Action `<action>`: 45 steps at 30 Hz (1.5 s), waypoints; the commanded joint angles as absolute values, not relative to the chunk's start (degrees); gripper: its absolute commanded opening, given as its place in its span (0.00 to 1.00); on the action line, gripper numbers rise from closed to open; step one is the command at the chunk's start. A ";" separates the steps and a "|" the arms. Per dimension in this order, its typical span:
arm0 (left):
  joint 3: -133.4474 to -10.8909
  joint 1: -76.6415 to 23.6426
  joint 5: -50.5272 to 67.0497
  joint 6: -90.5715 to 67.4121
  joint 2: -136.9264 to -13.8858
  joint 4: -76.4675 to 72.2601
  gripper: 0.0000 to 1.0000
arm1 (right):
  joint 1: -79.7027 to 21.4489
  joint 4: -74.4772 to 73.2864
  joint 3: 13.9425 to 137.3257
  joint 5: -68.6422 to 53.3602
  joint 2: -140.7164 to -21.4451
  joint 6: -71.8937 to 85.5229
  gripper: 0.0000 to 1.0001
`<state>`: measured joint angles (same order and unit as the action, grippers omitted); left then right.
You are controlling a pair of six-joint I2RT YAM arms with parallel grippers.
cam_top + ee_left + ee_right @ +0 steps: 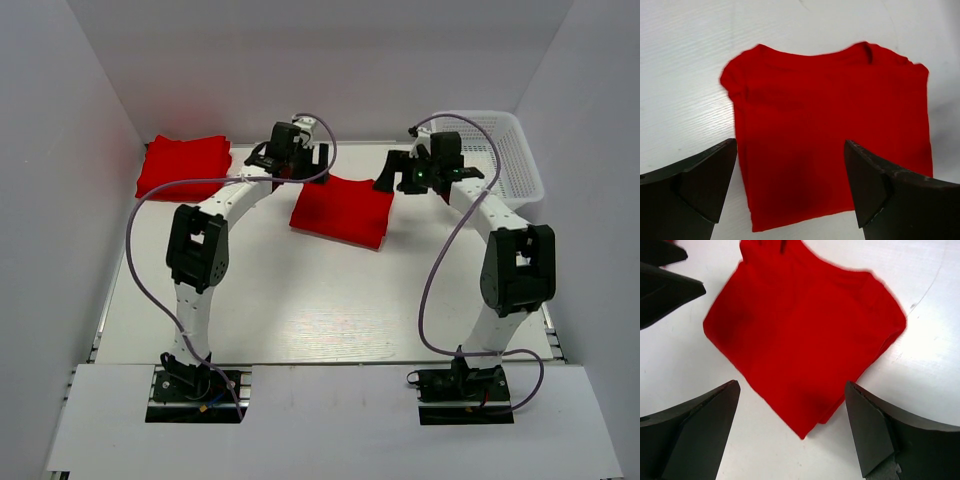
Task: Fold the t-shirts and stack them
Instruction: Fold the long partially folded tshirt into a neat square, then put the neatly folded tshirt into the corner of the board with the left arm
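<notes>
**Two arms poised over a folded shirt.** Both arms hang above a folded red t-shirt [340, 212] at the centre of the table [300, 310] in the overhead view. A red pile [183, 165], apparently more folded shirts, lies well apart in the upper left of that frame, and a white mesh basket [520, 165] sits at the upper right.

Your left gripper [790, 150] is spread wide and holds nothing. Its wrist view shows the shirt filling the middle of the frame, collar toward the top edge. Your right gripper [791, 387] is likewise spread and empty, with the shirt lying as a diamond beneath it, one corner pointing at the bottom of the frame.

The fold looks done, and the carry to the pile looks like what is left. That is where it may come apart:

- **Thin pinch:** catch only the top layer and the shirt will likely unfold as it lifts.
- **Loose corner:** the layers look loose at the right-hand corner in the right wrist view, a probable place to peel open.
- **Crowded grippers:** the left arm's fingers [667, 290] intrude in the upper left of that same view, so closing both grippers on one edge risks a knock between them.
- **Uneven grip:** the bundle may sag or twist and land crooked on the pile.
- **Dragging:** pull rather than lift and the cloth could bunch on the table.
</notes>
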<state>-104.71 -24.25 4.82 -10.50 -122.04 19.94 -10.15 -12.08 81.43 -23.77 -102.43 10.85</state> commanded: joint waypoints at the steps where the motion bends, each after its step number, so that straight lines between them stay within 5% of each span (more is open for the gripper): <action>1: -104.51 -24.61 12.02 -8.87 -122.60 21.45 0.96 | -11.42 -12.92 79.80 -26.02 -102.48 9.31 0.91; 14: -82.65 -25.14 17.49 -15.81 -120.51 16.00 0.78 | -14.68 -10.29 79.38 -28.31 -116.10 11.43 0.91; 25: -54.86 -30.06 17.24 -22.93 -95.76 17.66 0.79 | -18.80 -7.64 53.36 -23.65 -97.33 12.13 0.91; 29: -56.33 -31.29 10.65 -25.74 -88.44 23.54 1.00 | -20.12 -11.33 51.15 -22.76 -92.12 11.16 0.91; 37: -64.77 -30.76 -4.39 -27.25 -87.80 34.89 1.00 | -20.83 -16.35 56.25 -20.84 -84.38 9.41 0.91; 45: -63.37 -31.29 2.02 -23.38 -95.00 23.82 1.00 | -20.65 -16.26 55.46 -16.96 -76.82 10.81 0.91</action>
<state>-63.64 -30.98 0.27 -24.51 -92.97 27.64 -20.64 -15.09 53.82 -19.16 -78.87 10.94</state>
